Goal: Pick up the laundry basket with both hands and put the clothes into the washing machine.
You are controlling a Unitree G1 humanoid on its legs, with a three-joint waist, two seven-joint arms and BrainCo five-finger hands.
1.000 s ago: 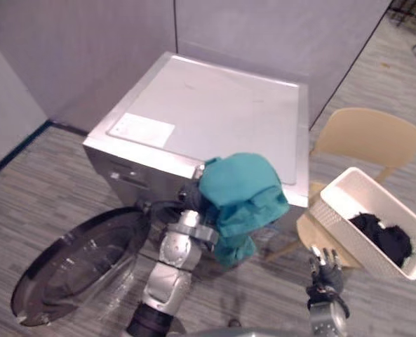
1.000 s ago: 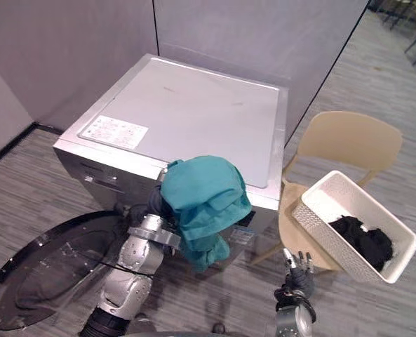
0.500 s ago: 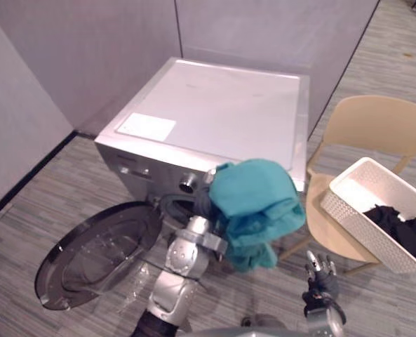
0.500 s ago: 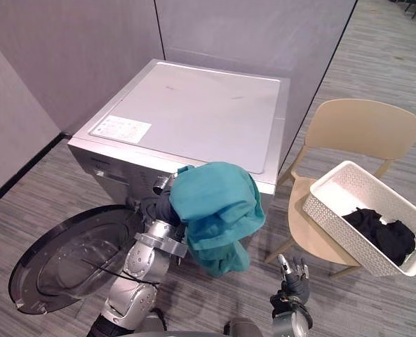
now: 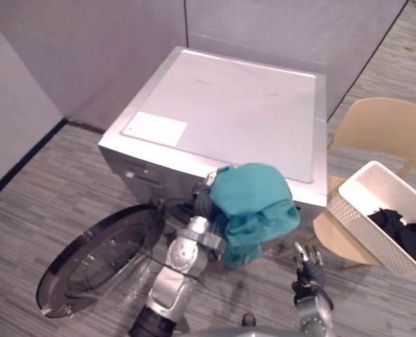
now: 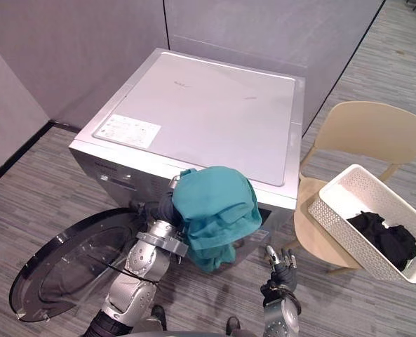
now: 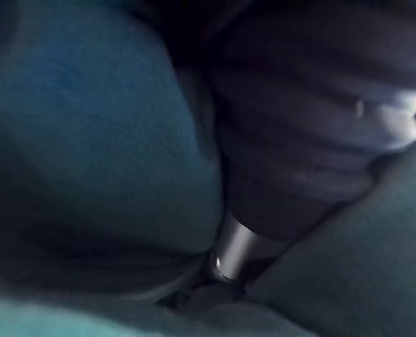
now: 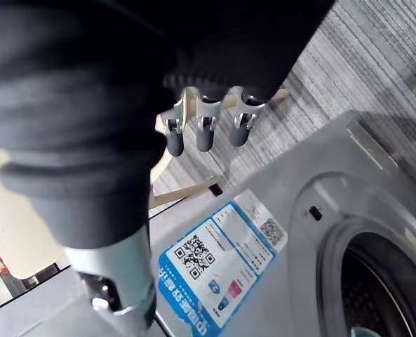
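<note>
Left eye view: a teal cloth (image 5: 253, 203) drapes over the robot's left hand (image 7: 299, 140) at the washer (image 5: 229, 105) front, above its open door (image 5: 99, 256); that hand grips it. The right hand (image 6: 281, 270) hangs low, unclenched and empty, while the basket (image 5: 362, 210) of black clothes (image 5: 404, 228) sits on a chair (image 5: 379, 126) nearby. Soft, light and limp, the cloth will likely sag and snag, so its bunched middle looks the safest hold.

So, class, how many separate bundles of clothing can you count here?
2: a teal garment held in front of the washing machine, and a black heap in the white basket on the chair. More may be hidden beneath it.
</note>
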